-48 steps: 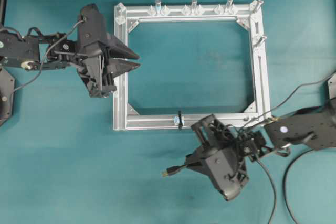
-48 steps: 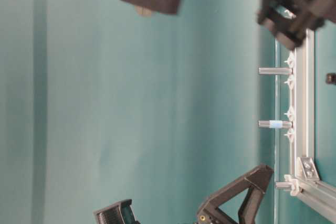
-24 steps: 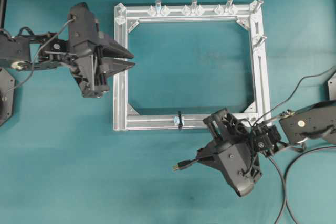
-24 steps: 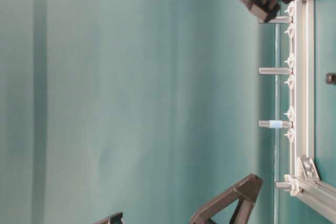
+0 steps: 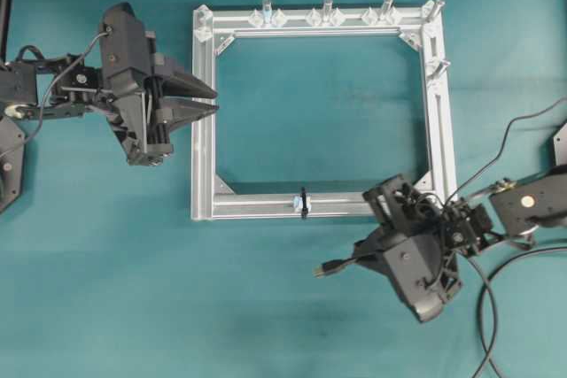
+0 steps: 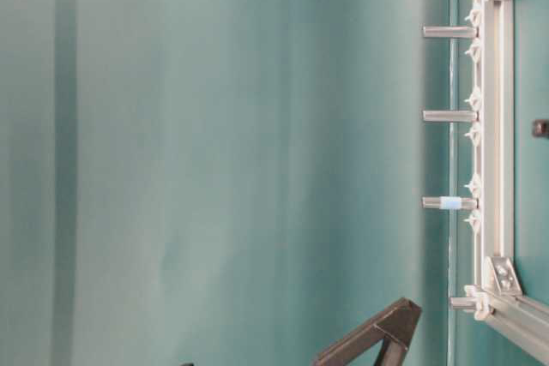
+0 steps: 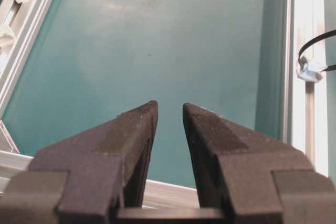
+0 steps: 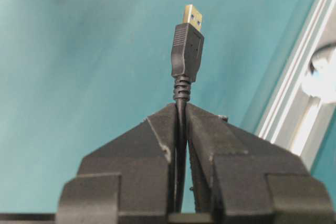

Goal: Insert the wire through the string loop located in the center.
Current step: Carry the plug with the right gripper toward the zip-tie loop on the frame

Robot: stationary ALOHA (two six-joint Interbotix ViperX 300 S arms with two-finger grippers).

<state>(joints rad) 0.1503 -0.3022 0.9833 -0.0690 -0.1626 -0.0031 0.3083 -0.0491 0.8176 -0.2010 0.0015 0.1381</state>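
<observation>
The right gripper pinches the thin black wire with a gold USB plug at lower right. The small black string loop sits on the silver aluminium frame, at bottom centre. The left gripper is slightly spread and empty. I think the plug could miss the loop, because it points below the bar.

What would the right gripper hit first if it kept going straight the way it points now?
Probably the table top: the right gripper, shut on the wire, points left and down at bare table, passing below the string loop; height unclear.
</observation>
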